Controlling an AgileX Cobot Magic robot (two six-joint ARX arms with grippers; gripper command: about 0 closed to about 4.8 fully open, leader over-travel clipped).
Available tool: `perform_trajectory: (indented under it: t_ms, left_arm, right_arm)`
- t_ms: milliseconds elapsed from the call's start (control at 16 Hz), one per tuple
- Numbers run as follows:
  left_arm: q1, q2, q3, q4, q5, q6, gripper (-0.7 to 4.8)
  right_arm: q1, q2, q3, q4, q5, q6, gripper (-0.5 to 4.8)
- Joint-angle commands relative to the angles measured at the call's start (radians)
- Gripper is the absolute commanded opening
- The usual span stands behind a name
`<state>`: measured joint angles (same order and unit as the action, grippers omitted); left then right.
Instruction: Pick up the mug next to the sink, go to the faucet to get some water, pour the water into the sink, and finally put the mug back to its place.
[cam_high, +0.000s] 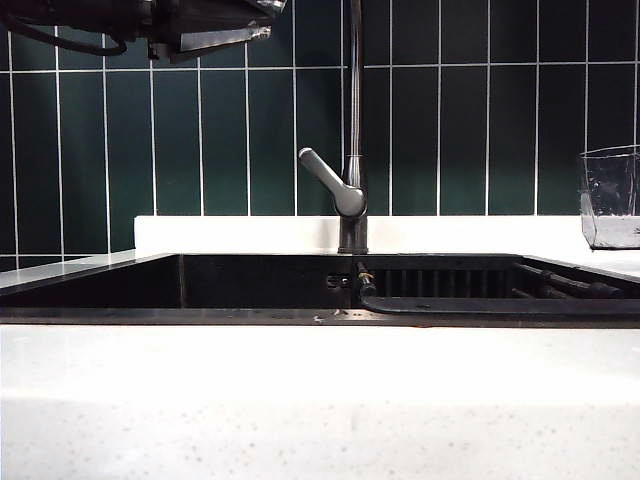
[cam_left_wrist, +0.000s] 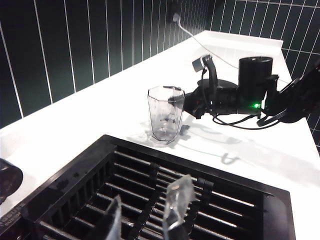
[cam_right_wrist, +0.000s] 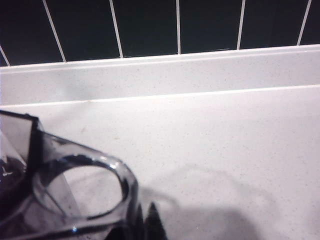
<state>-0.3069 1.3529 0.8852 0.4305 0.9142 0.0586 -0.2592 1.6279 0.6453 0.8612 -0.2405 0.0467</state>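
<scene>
The mug (cam_high: 610, 195) is clear faceted glass and stands upright on the white counter right of the sink (cam_high: 100, 285), at the exterior view's right edge. In the left wrist view the mug (cam_left_wrist: 166, 114) stands beyond the sink's rim (cam_left_wrist: 75, 160). My right gripper (cam_left_wrist: 176, 100) reaches in at its lip, one dark finger showing through the glass. Up close, my right gripper (cam_right_wrist: 145, 220) has its tips nearly together against the mug (cam_right_wrist: 75, 185) wall. My left gripper (cam_left_wrist: 145, 215) hangs open over the open basin, holding nothing. The faucet (cam_high: 353, 120) rises behind the sink.
The faucet's grey lever (cam_high: 328, 178) angles up to the left. My left arm (cam_high: 190, 25) hangs high at the upper left before dark green tiles. The right arm's black body (cam_left_wrist: 250, 95) with trailing cables lies over the counter behind the mug. A white cable (cam_left_wrist: 200, 42) runs along the counter.
</scene>
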Motion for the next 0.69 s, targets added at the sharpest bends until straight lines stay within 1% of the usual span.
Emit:
perform_trajectory:
  t_ms: [63,688]
  left_arm:
    - [0.0,-0.003,0.002,0.03,0.006,-0.011,1.1]
    - [0.0,-0.003,0.002,0.037,0.006,-0.01,1.1]
  right_arm:
    - [0.002,0.02,0.022,0.037,-0.026,0.001,-0.07]
    - [0.006,0.079,0.032,0.049,-0.032,-0.003,-0.07]
